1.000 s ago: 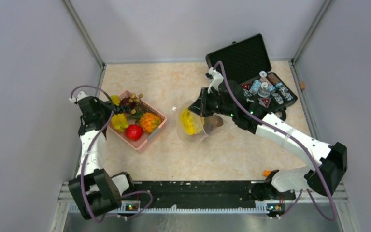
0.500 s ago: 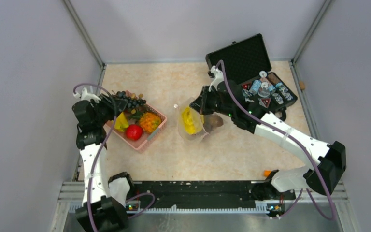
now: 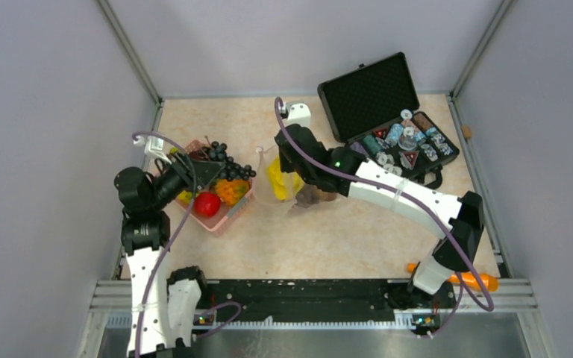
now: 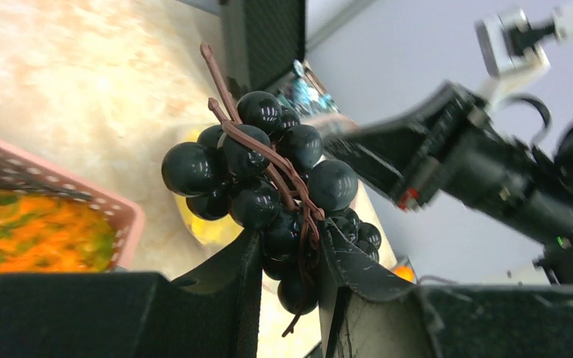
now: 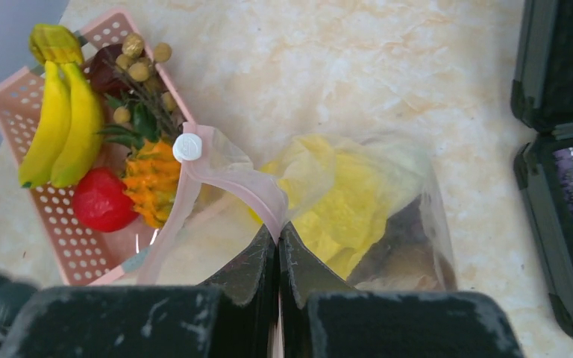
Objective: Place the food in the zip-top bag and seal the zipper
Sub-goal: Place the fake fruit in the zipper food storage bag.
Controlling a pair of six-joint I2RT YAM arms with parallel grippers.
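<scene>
My left gripper (image 4: pixel 289 257) is shut on a dark grape bunch (image 4: pixel 265 175) and holds it in the air over the pink basket's right edge (image 3: pixel 224 165). My right gripper (image 5: pixel 277 239) is shut on the pale-pink zipper strip (image 5: pixel 235 175) of the clear zip-top bag (image 5: pixel 358 201), holding its mouth up and open toward the basket. The bag (image 3: pixel 283 183) holds a yellow piece (image 5: pixel 351 216) and a brown kiwi-like ball (image 5: pixel 410 257). A white slider (image 5: pixel 188 147) sits on the strip's end.
The pink lattice basket (image 5: pixel 15 104) holds bananas (image 5: pixel 63 127), a red fruit (image 5: pixel 104 200), an orange pineapple-like piece (image 5: pixel 153 179) and a stalk of small tan balls (image 5: pixel 138 63). An open black case (image 3: pixel 388 112) stands at the back right. An orange carrot (image 3: pixel 466 280) lies at the front right.
My left gripper lifted the grape bunch out of the basket and carried it right. My right gripper moved the bag left, closer to the basket.
</scene>
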